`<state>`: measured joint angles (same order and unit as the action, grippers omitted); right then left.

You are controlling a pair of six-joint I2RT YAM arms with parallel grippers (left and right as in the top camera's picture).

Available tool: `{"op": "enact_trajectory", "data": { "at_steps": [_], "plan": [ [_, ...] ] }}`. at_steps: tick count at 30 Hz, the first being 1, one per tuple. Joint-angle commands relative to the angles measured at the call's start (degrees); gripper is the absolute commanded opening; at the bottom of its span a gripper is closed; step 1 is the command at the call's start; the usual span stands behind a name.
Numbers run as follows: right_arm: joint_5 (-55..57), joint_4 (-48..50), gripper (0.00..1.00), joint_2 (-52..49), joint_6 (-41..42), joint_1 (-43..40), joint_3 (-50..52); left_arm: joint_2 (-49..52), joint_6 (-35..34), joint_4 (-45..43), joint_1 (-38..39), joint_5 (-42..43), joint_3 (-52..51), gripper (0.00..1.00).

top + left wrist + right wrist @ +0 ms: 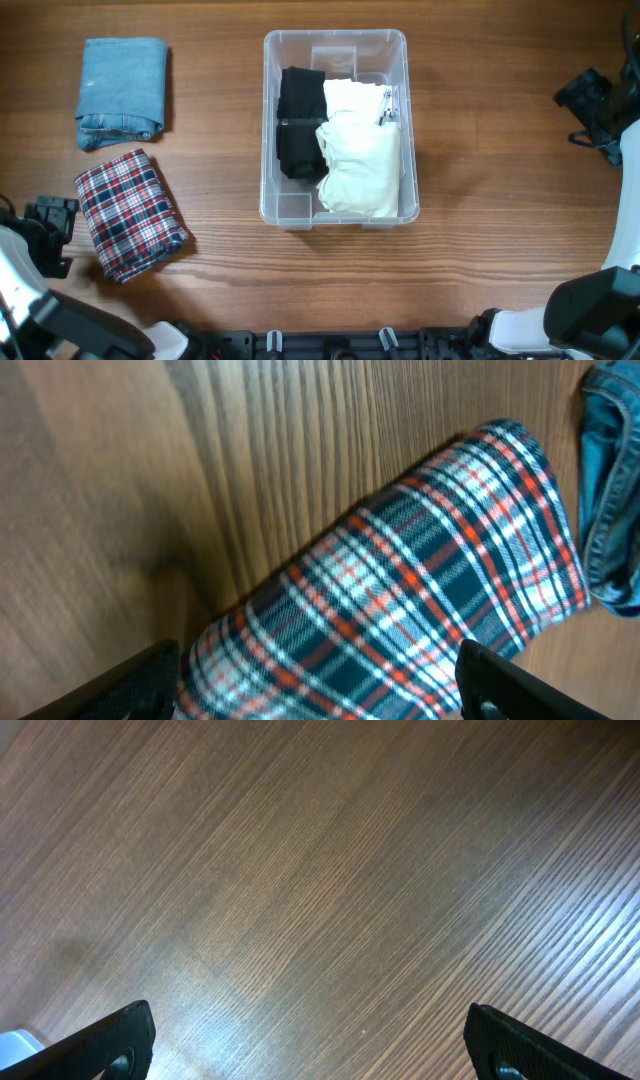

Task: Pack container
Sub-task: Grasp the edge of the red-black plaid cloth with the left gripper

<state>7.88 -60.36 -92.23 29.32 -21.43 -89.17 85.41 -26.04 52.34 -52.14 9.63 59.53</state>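
Left gripper spread wide over plaid cloth; container apart.

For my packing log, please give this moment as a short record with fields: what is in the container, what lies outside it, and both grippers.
container contents: black garment and white garment, side by side
outside, on table: folded jeans, folded plaid garment, both left of container
left gripper: open, by plaid garment
right gripper: open, over bare table

Clear container; black garment; white garment; plaid cloth (red-navy-white); blue denim.
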Motion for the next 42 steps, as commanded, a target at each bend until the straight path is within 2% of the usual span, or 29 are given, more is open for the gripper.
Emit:
{"op": "enact_trajectory", "data": {
  "at_steps": [1,5,12,17,30,32,34,42],
  "plan": [
    [-0.4,0.1,1.00,-0.5,0.7,-0.2,0.4,2.9,1.9,-2.6,-0.3,-0.7,0.4,0.88],
    [-0.4,0.2,1.00,-0.5,0.7,-0.2,0.4,4.4,3.6,-6.3,-0.3,-0.7,0.4,0.96],
    [-0.4,0.2,1.00,-0.5,0.7,-0.2,0.4,7.1,13.6,-9.5,-0.2,10.6,0.4,0.95],
    [-0.4,0.2,1.00,-0.5,0.7,-0.2,0.4,9.9,19.7,-8.3,-0.2,12.0,0.4,0.94],
    [-0.4,0.3,1.00,-0.5,0.7,-0.2,0.4,17.4,22.9,-6.7,-0.2,12.1,0.3,0.95],
    [-0.4,0.3,1.00,-0.5,0.7,-0.2,0.4,18.0,24.7,-6.8,-0.2,13.9,0.3,0.95],
    [-0.4,0.3,1.00,-0.5,0.7,-0.2,0.4,19.1,28.3,-7.1,-0.2,19.2,0.3,0.96],
    [-0.4,0.3,1.00,-0.5,0.7,-0.2,0.4,22.3,29.1,-7.4,-0.2,22.7,0.2,0.96]
  ]
}}
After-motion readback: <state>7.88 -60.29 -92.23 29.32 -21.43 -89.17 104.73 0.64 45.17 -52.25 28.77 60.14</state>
